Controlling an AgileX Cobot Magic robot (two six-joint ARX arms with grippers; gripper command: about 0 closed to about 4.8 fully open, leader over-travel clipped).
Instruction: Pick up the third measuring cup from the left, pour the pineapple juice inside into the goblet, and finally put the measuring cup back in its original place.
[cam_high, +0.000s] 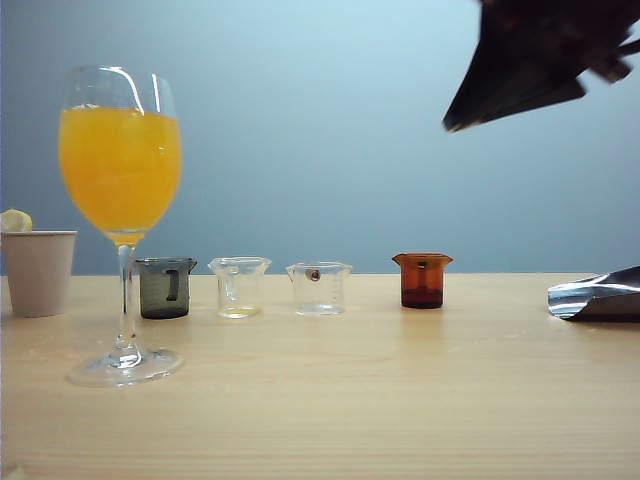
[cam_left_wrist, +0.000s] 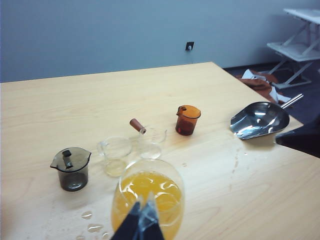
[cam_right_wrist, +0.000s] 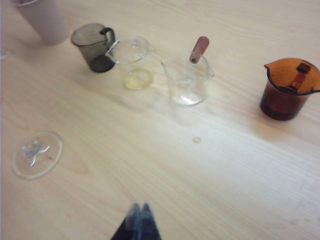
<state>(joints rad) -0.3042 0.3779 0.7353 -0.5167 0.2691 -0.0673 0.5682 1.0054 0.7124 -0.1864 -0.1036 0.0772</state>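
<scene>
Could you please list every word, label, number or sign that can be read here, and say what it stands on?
No readable text in any view.
Third measuring cup: faint graduation marks on its wall, too small to read.
Grey measuring cup: faint raised marks, blurred and unreadable.
Goblet, paper cup, metal scoop: no markings visible.

We are seeing the left gripper (cam_left_wrist: 143, 220), its fingertips together, held high and, in its own wrist view, lining up with the goblet (cam_left_wrist: 148, 200) of orange juice. Behind the goblet the third measuring cup (cam_left_wrist: 152, 141) is standing upright, between a clear cup (cam_left_wrist: 116, 154) and an amber cup (cam_left_wrist: 187, 120). A metal scoop (cam_left_wrist: 260, 119) is lying well apart.
</scene>
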